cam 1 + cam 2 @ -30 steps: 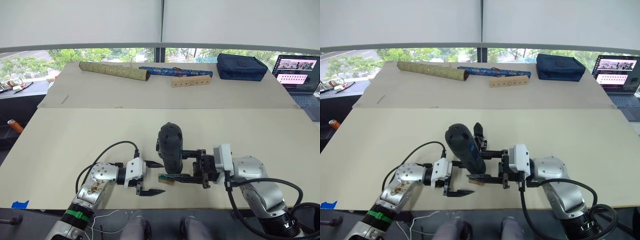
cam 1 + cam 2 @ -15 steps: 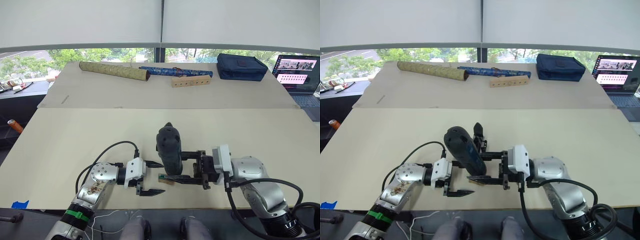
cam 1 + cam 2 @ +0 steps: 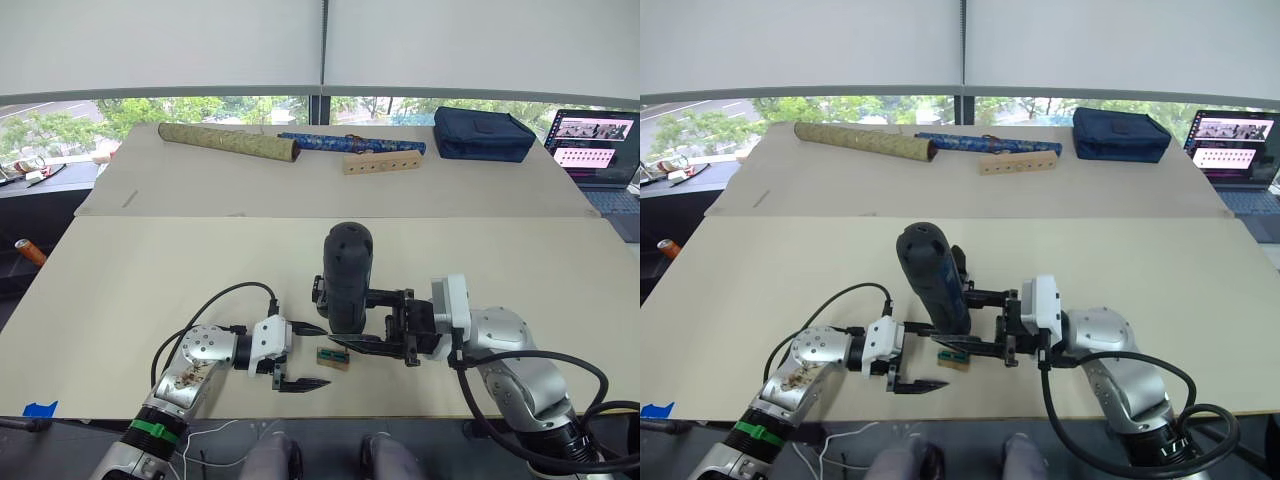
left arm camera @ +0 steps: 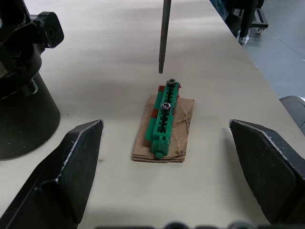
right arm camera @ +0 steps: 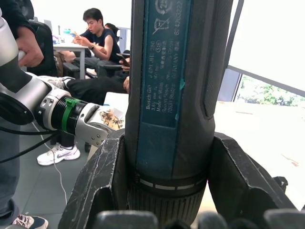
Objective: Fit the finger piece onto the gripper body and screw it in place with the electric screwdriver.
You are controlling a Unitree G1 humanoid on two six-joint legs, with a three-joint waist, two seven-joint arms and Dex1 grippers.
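Two tools work the bench (image 3: 120, 270). Our left tool (image 3: 300, 355) rests wide open and empty, so the green block (image 4: 164, 117) between its fingers stays reachable. Just beyond, the gripper body (image 4: 21, 86) waits. Our right tool (image 3: 375, 320) clamps the electric screwdriver (image 3: 346, 275) upright, its bit poised above the block's screws, presumably to collect one.

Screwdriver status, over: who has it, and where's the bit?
Right gripper shut on the electric screwdriver, held upright. Bit hangs just above the green block, not touching. Left gripper open, empty, beside it. Gripper body close by.
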